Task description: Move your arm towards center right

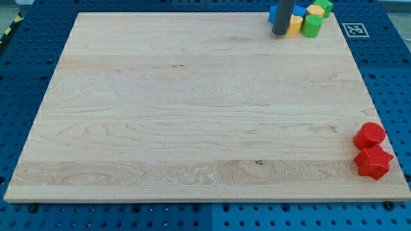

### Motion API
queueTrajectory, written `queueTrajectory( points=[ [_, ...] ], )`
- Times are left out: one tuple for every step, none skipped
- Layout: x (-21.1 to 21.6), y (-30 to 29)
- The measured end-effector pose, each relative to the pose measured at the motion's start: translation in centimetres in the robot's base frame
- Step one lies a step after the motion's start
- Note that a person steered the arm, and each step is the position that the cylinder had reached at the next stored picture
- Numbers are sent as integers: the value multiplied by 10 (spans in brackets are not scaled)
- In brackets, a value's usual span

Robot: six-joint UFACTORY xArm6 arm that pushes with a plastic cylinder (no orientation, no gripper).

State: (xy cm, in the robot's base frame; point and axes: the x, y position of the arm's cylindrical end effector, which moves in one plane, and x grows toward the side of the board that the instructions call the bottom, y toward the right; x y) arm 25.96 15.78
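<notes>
Nearest the bottom of the frame, at the lower right edge of the wooden board (192,115), sit two red blocks touching each other: a red star-shaped block (373,162) at the very corner region and a red cylinder (369,135) just above it. The wide middle of the board lies bare between these and the far cluster. At the upper right of the frame, near the board's top edge, a tight group is packed together: a blue block (275,12) partly hidden behind the rod, a yellow block (295,24) just right of it, a green cylinder (312,25), and further back a second yellow block (315,10) and a green block (325,6) whose shapes I cannot make out. My tip (280,33) rests on the board at the left front of that cluster, touching or just beside the blue and yellow blocks; being a plain rod, it has nothing to open or close and holds nothing. The goal, the centre of the right edge, is empty board above the red cylinder. To do this well, I judge the tip should first draw toward the frame's bottom, clear of the yellow block and green cylinder, then sweep right, stopping short of the red pair so nothing gets nudged.
</notes>
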Motion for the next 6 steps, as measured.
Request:
queueTrajectory(
  points=[
    [0, 0],
    [32, 2],
    [85, 17],
    [135, 59],
    [178, 139],
    [192, 169]
  ],
)
